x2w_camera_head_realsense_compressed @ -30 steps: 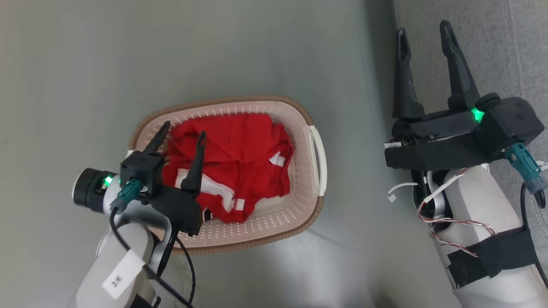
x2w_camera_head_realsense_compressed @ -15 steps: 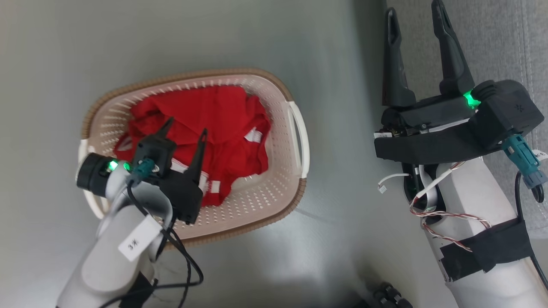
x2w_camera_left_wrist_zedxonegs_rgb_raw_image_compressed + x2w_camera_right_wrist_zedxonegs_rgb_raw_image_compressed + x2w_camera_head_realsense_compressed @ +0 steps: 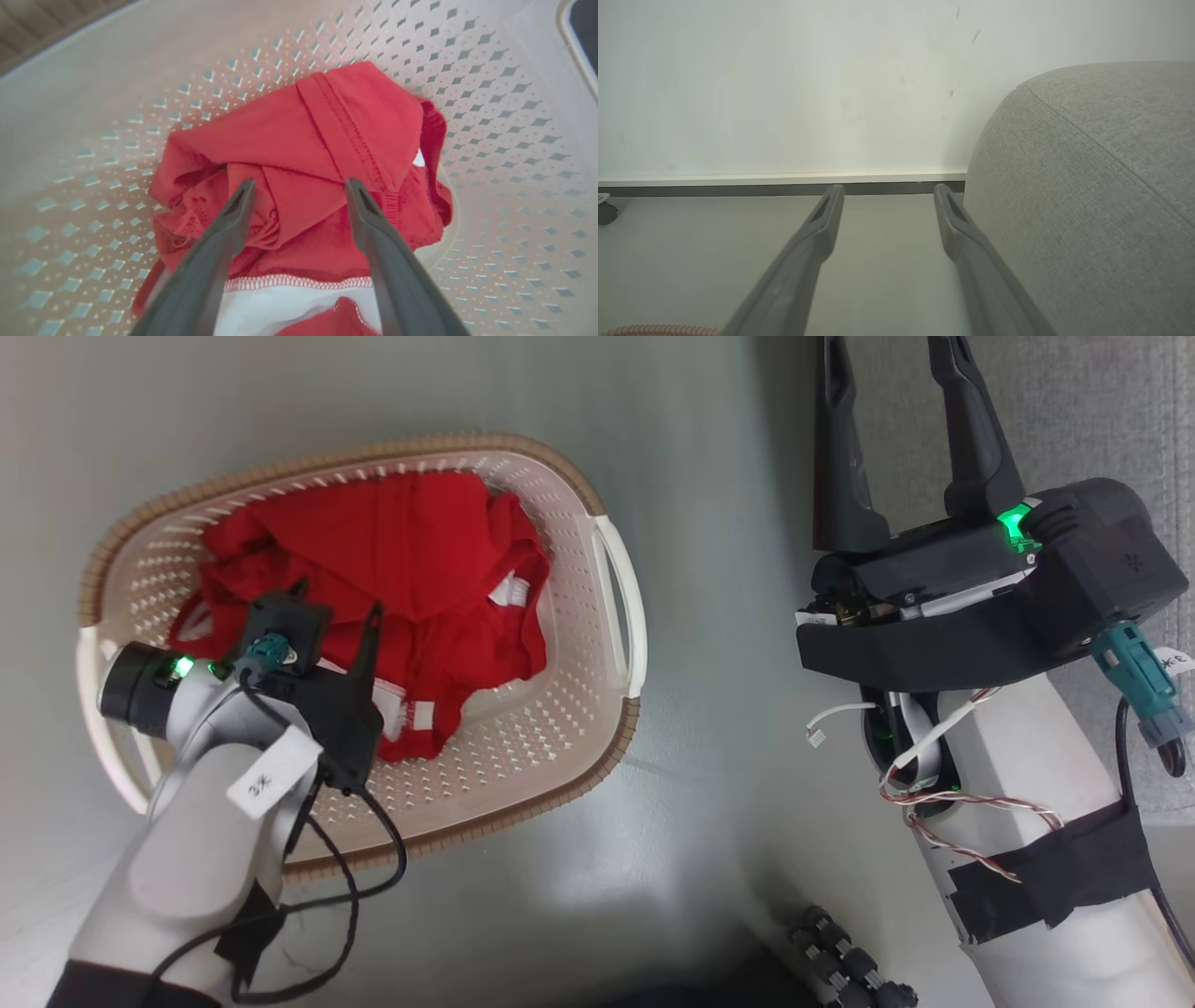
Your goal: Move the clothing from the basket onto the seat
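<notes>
1 basket, 1 jersey, 1 sofa, 2 pincers.

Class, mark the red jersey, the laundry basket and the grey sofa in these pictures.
red jersey [image 3: 392, 541], head view, flat upper panel.
laundry basket [image 3: 523, 756], head view, bare perforated wall.
grey sofa [image 3: 1087, 186], right wrist view, rounded side below the seam.
</notes>
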### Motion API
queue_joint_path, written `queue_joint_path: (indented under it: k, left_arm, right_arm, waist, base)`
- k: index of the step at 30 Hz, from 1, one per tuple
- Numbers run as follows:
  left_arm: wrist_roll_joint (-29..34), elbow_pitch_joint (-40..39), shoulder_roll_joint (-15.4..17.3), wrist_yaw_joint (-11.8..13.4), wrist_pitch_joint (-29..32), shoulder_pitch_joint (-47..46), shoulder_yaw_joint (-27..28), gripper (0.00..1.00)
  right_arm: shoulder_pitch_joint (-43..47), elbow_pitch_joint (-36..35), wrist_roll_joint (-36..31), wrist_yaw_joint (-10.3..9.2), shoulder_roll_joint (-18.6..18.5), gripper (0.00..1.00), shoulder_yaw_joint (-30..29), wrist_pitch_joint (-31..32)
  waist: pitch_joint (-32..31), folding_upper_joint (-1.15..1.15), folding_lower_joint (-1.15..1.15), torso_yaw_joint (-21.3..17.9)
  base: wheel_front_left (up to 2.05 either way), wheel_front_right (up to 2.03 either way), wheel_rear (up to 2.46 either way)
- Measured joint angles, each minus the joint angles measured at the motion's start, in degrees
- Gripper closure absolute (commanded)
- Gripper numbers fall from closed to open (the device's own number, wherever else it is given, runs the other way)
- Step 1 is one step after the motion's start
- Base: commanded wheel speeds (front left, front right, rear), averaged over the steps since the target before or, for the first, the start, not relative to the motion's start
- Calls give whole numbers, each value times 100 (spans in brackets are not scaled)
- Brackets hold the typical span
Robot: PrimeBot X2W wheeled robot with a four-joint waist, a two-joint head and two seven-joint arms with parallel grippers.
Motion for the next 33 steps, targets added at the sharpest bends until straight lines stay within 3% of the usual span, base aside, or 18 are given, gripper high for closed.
queue_joint_path:
  k: [11,12,13,14,33]
  left_arm:
    - [31,762,4,-22,219,-399,98,0]
    - [23,803,-2,-20,230,-427,115,22]
    - [22,860,-12,-20,236,-463,126,97]
    - [18,909,-29,-20,259,-504,136,100]
    - [24,1522,-414,-79,51,-725,-63,100]
  right_arm:
    - [-7,-7,-4,-21,20,0,64,0]
    - [-10,-7,-4,-21,20,0,66,0]
    - [-14,-7,-4,-21,20,0,68,0]
    - [-19,-4,-4,-23,20,0,69,0]
    - [-120,265,-51,-27,26,0,37,0]
  waist:
    - [241,0,0,-108]
    - [246,0,-1,-107]
    - [250,0,-1,-106]
    - [254,0,-1,-104]
    - [54,-1,-1,73]
  base:
    - [0,0,0]
    - [0,0,0]
    - [0,0,0]
    - [0,0,0]
    - [0,0,0]
